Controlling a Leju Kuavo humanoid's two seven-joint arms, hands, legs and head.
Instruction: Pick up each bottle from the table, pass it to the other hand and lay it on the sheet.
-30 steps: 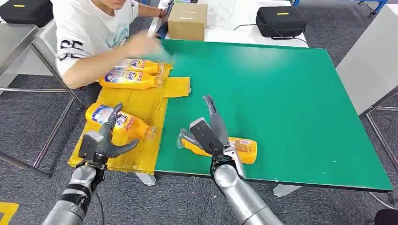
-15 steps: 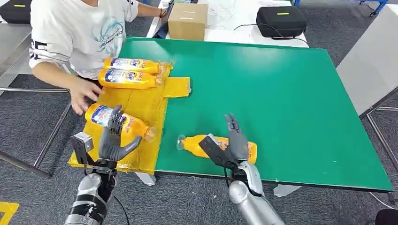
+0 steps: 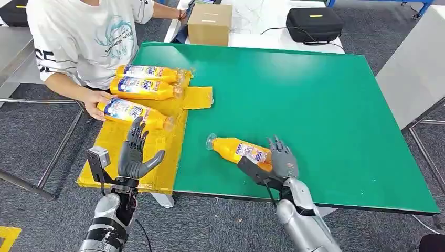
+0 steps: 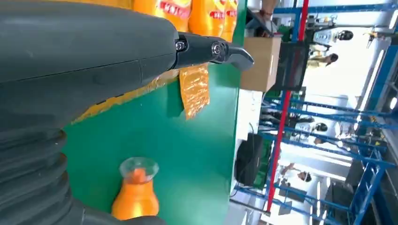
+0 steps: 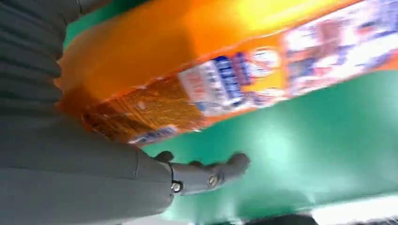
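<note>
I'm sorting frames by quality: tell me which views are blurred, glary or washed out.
Head view: sharp and evenly lit, the bottle by the right hand crisp. Left wrist view: the green table is clear, but the windows behind are blown out white. Right wrist view: soft, the bottle's label smeared, with glare on its orange body.

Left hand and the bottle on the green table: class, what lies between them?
In the head view, between the left hand and the bottle lie the yellow sheet's edge and bare green table.
</note>
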